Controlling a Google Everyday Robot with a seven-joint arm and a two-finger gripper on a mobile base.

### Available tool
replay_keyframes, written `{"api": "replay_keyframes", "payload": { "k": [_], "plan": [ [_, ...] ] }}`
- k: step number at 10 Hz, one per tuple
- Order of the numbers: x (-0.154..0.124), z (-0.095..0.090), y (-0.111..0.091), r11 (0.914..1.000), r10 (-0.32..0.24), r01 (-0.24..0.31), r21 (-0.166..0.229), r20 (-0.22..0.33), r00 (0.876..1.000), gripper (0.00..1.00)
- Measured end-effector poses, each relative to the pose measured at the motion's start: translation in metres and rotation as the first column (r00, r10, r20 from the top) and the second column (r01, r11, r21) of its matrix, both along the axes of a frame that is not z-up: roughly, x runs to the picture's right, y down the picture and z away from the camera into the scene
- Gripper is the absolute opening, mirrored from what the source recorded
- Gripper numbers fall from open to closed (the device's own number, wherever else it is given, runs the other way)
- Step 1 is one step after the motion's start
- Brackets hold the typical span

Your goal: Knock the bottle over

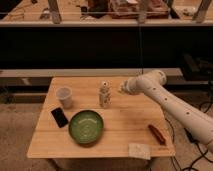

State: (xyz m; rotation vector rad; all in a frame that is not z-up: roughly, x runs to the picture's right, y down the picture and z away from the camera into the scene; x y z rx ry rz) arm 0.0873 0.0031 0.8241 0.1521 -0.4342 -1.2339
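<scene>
Pincer (122,89) hovers, apparently, beside upright bottle (104,94) on wooden table (125,125).

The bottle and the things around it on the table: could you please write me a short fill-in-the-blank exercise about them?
1. The bottle stands ____ on the table.
2. Of all the things on the table, the gripper is nearest the ____.
3. The bowl in front of the bottle is ____ in colour.
4. The white cup stands on the opposite side of the bottle from the ____.

Missing words: upright; bottle; green; gripper.
</scene>
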Motion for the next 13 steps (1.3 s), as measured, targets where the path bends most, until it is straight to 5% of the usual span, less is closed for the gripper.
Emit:
{"api": "replay_keyframes", "payload": {
  "k": [3,7,13],
  "plan": [
    [-0.01,0.007,-0.008,0.9999,0.012,-0.012,0.011,0.0,1.0,0.08],
    [-0.002,0.042,-0.054,0.9983,0.014,-0.013,0.057,-0.021,1.0,0.08],
    [-0.009,0.067,-0.089,0.9994,0.006,-0.006,0.035,0.008,1.0,0.08]
  ]
}}
